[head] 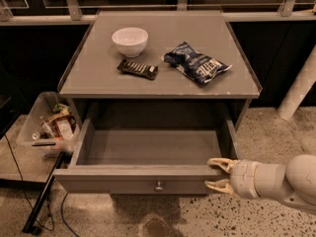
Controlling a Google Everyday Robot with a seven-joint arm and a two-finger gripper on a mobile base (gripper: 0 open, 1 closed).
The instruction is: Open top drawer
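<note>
The top drawer [148,147] of the grey cabinet stands pulled far out, its broad shallow grey box bare inside. Its front panel [113,181] carries one small round metal knob [159,186] at centre. My gripper [217,175] is at the right end of the front panel, coming in from the right on a white arm. Its two yellowish fingers [220,163] are spread apart, one over the panel's top edge and one lower by its face. It holds nothing.
On the cabinet top [98,78] are a white bowl [130,40], a dark snack bar [138,68] and a blue chip bag [196,63]. A clear bin of clutter [49,125] sits at the left on the floor. A white pole [298,85] stands at the right.
</note>
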